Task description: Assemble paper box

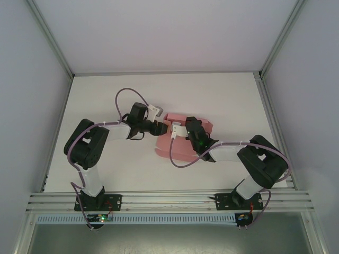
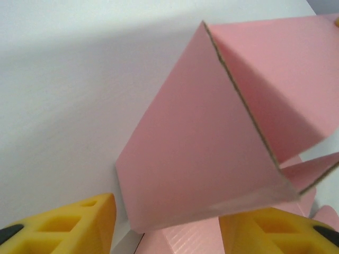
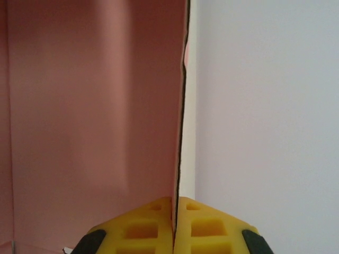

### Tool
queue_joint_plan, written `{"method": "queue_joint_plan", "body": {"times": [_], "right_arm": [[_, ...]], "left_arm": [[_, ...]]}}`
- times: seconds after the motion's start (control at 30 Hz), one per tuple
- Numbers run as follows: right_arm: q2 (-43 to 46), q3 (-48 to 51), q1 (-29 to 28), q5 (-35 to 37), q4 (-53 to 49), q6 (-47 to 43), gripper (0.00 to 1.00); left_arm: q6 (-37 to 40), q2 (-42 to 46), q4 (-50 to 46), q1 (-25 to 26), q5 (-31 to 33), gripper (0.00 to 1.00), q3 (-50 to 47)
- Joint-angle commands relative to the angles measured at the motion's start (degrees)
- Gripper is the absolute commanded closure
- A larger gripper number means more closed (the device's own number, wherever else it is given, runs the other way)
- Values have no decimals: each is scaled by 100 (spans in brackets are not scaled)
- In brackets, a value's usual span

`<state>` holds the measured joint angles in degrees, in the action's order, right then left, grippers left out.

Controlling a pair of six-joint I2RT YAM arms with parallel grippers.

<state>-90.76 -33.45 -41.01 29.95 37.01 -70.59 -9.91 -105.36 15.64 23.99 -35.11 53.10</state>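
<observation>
The pale pink paper box (image 1: 183,149) lies partly folded in the middle of the table, between the two arms. My left gripper (image 1: 163,127) reaches it from the left. In the left wrist view its yellow fingers (image 2: 79,225) stand apart at either side of a raised pink flap (image 2: 212,148); the right finger touches the flap's lower edge, while the left one stays a little clear. My right gripper (image 1: 180,125) comes in from the right. It (image 3: 175,222) is shut on the thin edge of an upright pink wall (image 3: 90,106).
White table (image 1: 106,90) with an aluminium frame rail (image 1: 169,200) along the near edge and grey walls at both sides. A purple cable (image 1: 123,95) loops above the left arm and another hangs below the right wrist.
</observation>
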Motion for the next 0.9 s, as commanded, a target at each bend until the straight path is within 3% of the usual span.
{"method": "queue_joint_plan", "body": {"times": [0.0,0.17,0.33,0.43,0.53,0.8,0.87], "right_arm": [[10,61,-253,87,-461,-78,100],[-25,44,-442,173,-693,-10,100],[-3,40,-458,262,-814,107,100],[55,53,-473,344,-860,169,100],[195,40,-473,409,-1162,377,100],[347,152,-398,884,-1586,530,100],[371,145,-388,910,-1687,558,100]], "left_arm": [[201,68,739,148,702,50,121],[235,59,934,458,1957,58,76],[287,1,766,681,3090,75,128],[241,-151,466,896,4592,74,230],[-210,-333,15,997,6038,84,335],[-1452,-523,-518,1006,7326,93,157],[-1680,-563,-653,1004,7665,100,163]]}}
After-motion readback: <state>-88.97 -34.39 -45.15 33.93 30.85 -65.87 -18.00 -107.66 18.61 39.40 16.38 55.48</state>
